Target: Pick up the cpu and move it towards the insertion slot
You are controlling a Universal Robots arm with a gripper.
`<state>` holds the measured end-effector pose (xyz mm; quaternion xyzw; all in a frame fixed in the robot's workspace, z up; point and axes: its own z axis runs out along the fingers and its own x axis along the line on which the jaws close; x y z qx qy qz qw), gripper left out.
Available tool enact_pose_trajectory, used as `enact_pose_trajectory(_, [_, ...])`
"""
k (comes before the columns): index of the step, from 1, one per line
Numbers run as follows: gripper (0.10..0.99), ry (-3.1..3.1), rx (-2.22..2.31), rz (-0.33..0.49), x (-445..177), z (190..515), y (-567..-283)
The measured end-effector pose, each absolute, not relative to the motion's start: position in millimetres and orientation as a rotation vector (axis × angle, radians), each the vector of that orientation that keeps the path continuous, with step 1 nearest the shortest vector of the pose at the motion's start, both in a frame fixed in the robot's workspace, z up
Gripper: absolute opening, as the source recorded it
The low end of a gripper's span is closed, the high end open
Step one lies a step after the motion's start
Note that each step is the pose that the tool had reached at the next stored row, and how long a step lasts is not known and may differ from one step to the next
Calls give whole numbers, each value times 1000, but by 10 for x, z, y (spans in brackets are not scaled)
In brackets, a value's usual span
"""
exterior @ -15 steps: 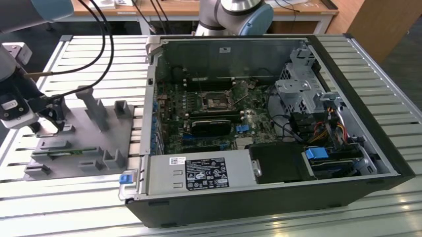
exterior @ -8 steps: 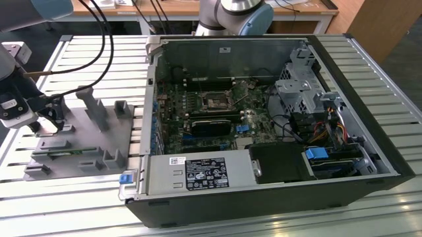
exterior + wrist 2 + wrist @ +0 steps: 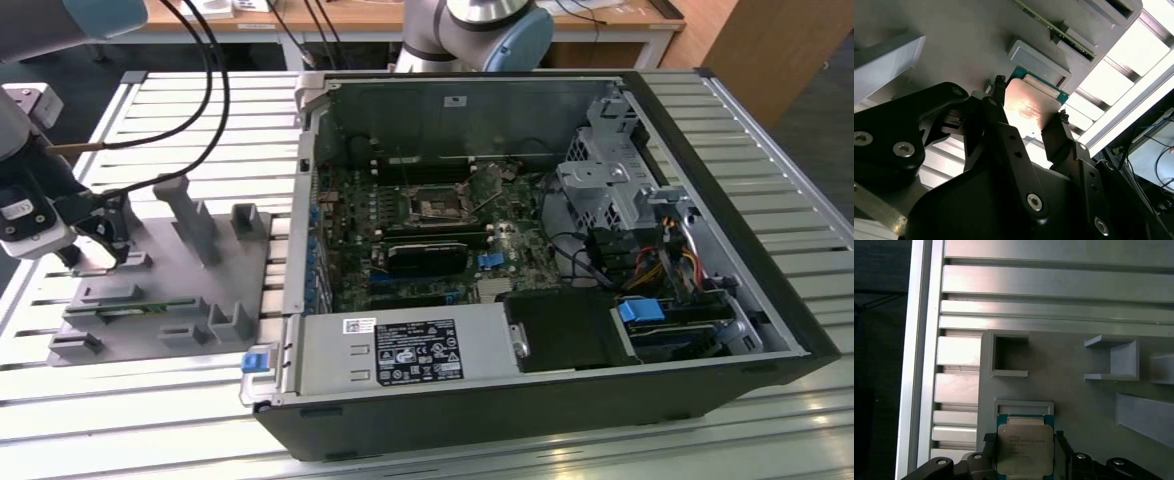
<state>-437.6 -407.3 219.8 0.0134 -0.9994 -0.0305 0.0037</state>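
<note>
Finds gripper [image 3: 1024, 439] closed on two opposite edges of the cpu [image 3: 1025, 452], at the grey fixture's [image 3: 187, 290] shallow pocket. Places insertion slot [image 3: 437, 208] well apart from that fixture, toward the exterior view's right, inside the computer case [image 3: 561, 410].

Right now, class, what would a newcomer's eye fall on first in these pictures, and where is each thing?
The big open black computer case dominates the exterior view's right, with the shiny metal-framed square socket inside it near the middle. In both wrist views the black end effector is closed on the small square silvery-grey chip at the grey plastic fixture, which lies at the exterior view's left.
</note>
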Motion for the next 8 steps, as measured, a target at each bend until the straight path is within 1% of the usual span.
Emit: enact_pose_trajectory(8, [541, -3133, 42, -96, -4376, 2218, -4071])
